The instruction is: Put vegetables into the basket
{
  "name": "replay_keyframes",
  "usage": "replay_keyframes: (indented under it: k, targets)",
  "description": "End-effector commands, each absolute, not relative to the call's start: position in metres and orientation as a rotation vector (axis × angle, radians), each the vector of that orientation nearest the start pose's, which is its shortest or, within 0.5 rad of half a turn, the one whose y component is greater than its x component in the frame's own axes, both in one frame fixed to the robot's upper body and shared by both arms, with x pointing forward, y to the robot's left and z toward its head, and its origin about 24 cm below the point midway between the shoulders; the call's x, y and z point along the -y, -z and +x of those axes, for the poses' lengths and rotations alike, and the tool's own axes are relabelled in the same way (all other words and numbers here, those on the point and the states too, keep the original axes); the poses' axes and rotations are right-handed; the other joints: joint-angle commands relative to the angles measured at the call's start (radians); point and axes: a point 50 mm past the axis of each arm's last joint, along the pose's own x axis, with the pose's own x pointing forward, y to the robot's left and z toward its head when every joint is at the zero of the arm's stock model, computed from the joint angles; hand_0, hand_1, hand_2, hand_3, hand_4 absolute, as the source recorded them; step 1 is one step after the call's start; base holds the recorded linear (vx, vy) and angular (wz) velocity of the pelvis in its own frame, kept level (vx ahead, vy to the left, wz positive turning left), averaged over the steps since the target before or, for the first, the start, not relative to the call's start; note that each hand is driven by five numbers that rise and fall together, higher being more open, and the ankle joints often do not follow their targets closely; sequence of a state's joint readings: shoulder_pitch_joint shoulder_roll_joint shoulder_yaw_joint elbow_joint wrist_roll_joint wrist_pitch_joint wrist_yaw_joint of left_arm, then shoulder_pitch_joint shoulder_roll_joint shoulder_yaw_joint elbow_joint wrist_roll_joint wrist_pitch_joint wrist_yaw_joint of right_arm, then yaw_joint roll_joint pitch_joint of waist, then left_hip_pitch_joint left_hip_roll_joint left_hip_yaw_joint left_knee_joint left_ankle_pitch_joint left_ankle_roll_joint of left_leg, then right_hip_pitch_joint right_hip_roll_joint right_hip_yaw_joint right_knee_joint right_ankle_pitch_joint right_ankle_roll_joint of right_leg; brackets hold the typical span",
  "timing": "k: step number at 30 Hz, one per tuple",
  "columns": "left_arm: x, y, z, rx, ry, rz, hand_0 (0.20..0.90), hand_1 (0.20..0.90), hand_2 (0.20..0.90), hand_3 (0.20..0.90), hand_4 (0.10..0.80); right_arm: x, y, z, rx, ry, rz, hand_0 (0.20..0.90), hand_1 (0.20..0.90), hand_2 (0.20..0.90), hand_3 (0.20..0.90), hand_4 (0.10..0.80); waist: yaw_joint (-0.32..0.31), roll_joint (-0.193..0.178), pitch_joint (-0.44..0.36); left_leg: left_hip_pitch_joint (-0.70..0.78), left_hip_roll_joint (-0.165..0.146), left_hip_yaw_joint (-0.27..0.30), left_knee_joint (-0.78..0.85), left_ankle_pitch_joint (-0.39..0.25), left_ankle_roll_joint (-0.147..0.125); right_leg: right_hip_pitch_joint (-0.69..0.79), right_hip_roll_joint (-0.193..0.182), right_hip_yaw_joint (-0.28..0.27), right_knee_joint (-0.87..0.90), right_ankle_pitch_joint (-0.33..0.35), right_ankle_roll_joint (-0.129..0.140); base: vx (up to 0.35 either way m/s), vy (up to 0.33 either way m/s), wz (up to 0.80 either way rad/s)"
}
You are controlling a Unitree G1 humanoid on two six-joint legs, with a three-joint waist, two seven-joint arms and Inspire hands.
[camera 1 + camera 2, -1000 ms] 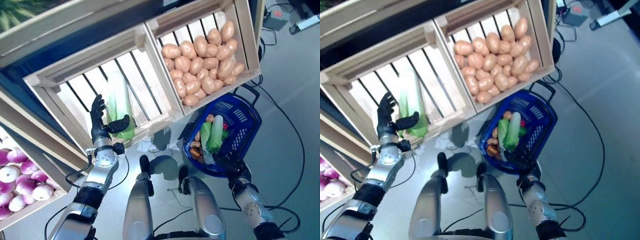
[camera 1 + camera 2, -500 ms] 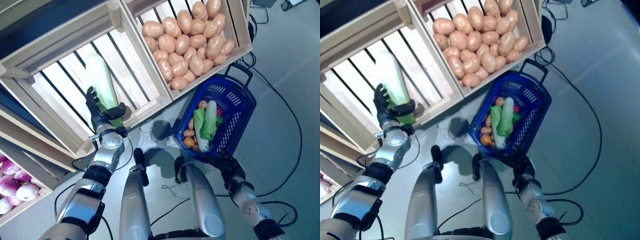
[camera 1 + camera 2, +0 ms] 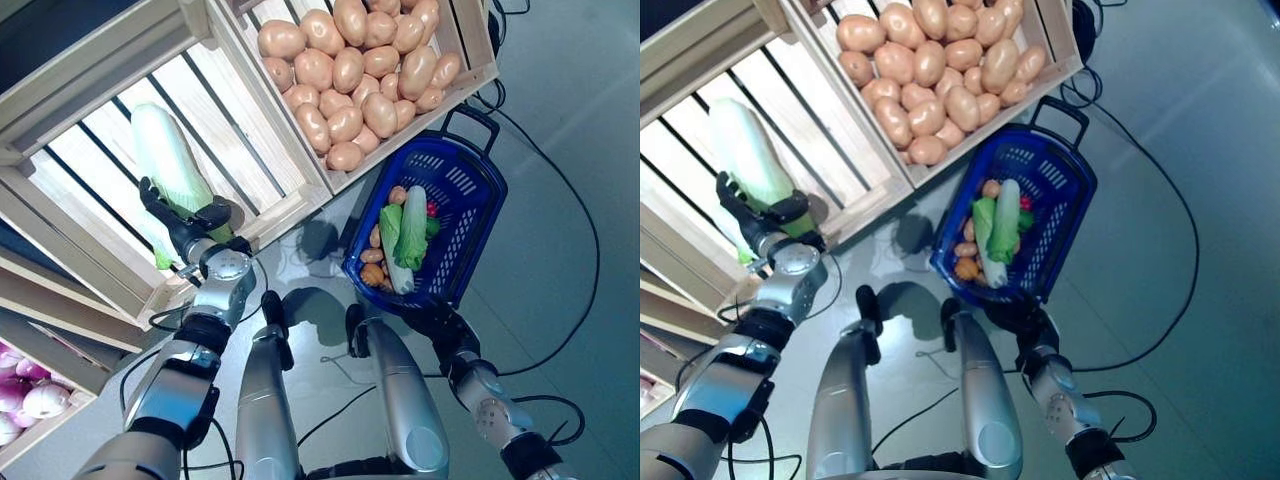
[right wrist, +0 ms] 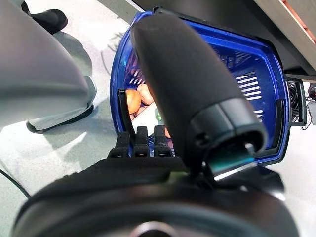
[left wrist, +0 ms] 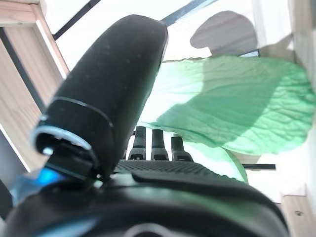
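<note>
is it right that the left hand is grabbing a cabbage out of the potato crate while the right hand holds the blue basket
Not quite. The left hand is open around the cabbage in the slatted crate beside the potato crate, not in it; the left eye view shows this. The right hand is open at the rim of the blue basket, not holding it.

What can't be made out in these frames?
- Left wrist view: the thumb of the left hand blocks much of the view.
- Right wrist view: the thumb of the right hand covers much of the blue basket.
- Eye views: the small red item beside the basketed cabbage is too small to name.
</note>
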State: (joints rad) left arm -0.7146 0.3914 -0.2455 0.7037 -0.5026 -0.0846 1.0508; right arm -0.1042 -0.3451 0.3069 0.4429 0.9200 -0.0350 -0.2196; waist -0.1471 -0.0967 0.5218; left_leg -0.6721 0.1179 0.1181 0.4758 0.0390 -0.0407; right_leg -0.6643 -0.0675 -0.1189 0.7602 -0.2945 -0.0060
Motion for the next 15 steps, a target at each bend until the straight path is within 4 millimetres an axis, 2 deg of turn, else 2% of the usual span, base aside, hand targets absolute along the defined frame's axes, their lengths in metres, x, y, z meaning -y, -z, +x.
replay_keyframes:
  k: [1, 6, 9, 15]
  targets:
    - [-0.207, -0.129, 0.362, 0.112, -0.935, -0.066, 0.900, 0.900, 0.900, 0.900, 0.800, 0.180, 0.016, 0.260, -0.359, 0.179, 0.493, 0.900, 0.900, 0.900, 0.900, 0.800, 0.000, -0.020, -0.002, 0.007, -0.031, 0.018, 0.143, -0.197, 0.022, 0.031, 0.009, 0.009, -0.127, 0.109, 0.014, 0.034, -0.023, 0.00]
    - [-0.202, -0.120, 0.359, 0.062, -0.969, -0.117, 0.900, 0.900, 0.900, 0.900, 0.800, 0.176, 0.016, 0.261, -0.376, 0.180, 0.496, 0.900, 0.900, 0.900, 0.900, 0.800, 0.003, -0.020, -0.002, -0.004, -0.035, 0.014, 0.145, -0.198, 0.024, 0.015, 0.004, 0.007, -0.116, 0.109, 0.016, 0.043, -0.016, 0.00]
    - [-0.196, -0.116, 0.360, 0.023, -0.938, -0.211, 0.900, 0.900, 0.900, 0.900, 0.800, 0.173, 0.015, 0.262, -0.381, 0.184, 0.503, 0.900, 0.900, 0.900, 0.900, 0.800, 0.004, -0.020, -0.002, -0.019, -0.036, 0.012, 0.149, -0.199, 0.027, -0.002, 0.000, 0.005, -0.110, 0.110, 0.017, 0.032, -0.008, 0.00]
    - [-0.182, -0.113, 0.361, 0.005, -0.897, -0.179, 0.900, 0.900, 0.900, 0.900, 0.800, 0.170, 0.013, 0.265, -0.388, 0.190, 0.513, 0.900, 0.900, 0.900, 0.900, 0.800, 0.010, -0.019, -0.002, -0.030, -0.040, 0.009, 0.147, -0.199, 0.031, -0.020, -0.004, -0.001, -0.104, 0.116, 0.019, 0.045, -0.010, 0.02]
